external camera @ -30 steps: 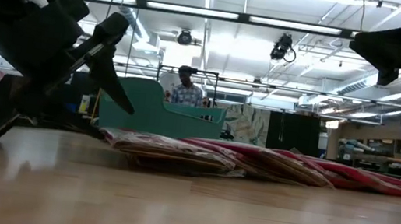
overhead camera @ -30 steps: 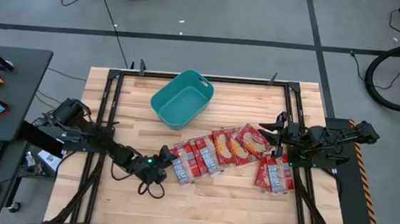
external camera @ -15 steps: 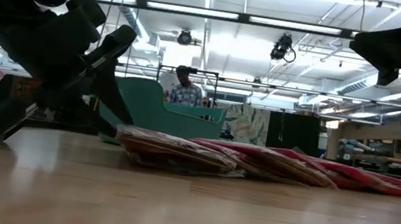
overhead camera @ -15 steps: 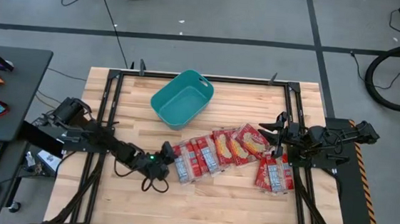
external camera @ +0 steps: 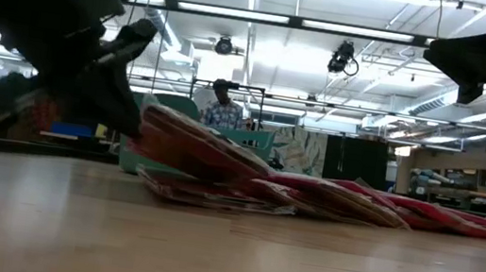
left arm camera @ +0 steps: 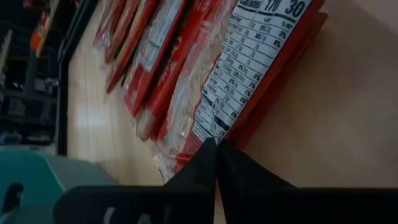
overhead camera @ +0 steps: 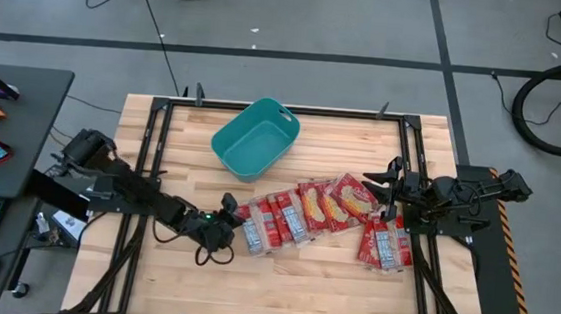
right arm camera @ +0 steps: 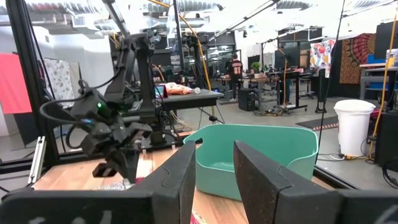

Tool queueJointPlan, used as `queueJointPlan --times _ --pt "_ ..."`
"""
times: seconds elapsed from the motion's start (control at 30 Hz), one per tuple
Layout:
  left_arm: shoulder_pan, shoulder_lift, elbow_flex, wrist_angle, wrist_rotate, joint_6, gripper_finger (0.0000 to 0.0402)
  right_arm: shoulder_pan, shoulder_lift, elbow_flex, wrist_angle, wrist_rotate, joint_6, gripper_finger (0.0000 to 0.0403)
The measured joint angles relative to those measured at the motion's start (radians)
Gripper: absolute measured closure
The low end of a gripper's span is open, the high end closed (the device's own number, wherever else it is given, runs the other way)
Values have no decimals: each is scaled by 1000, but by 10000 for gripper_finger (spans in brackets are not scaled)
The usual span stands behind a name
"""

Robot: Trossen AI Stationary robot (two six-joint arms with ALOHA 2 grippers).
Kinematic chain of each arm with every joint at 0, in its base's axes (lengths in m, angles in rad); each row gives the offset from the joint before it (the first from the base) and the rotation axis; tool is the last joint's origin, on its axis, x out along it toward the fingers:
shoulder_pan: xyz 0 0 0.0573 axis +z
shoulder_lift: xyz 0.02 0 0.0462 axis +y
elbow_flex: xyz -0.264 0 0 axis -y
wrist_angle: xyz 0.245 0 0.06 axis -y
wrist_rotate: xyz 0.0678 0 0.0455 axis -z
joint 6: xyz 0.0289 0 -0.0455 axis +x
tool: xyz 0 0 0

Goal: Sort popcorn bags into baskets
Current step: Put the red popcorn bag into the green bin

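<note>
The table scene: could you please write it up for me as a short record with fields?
left gripper: shut on the end red popcorn packet of the row, its edge lifted off the wooden table
right gripper: open, held above the row's right end
red popcorn packets: overlapping row across the table, more at the right
teal plastic basket: behind the row, no packet visible inside

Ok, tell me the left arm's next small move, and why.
Probably lift straight up. The left tool is shut on the popcorn bag at the left end of the row, and its gripped edge is tilted up while the far end rests on its neighbours. Raising it clear should come before carrying it to the teal basket.
</note>
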Motion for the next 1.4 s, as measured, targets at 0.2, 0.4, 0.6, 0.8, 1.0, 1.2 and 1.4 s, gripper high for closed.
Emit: queueJointPlan --times 0.2,0.4,0.6,0.8,1.0,1.2,1.4 --pt "-7 -139 0 -134 -38 -99 392 0 0 0 0 0 0 289" --pt "-26 -275 0 -209 -112 -131 393 0 0 0 0 0 0 289" --pt "-29 -359 1 -211 -170 -165 393 0 0 0 0 0 0 289" --pt "-29 -416 1 -211 -248 -168 393 0 0 0 0 0 0 289" --pt "-33 -471 2 -206 -351 -151 393 0 0 0 0 0 0 289" --pt "-33 -480 2 -166 -373 -145 393 0 0 0 0 0 0 289" --pt "-33 -480 2 -142 -373 -173 393 0 0 0 0 0 0 289"
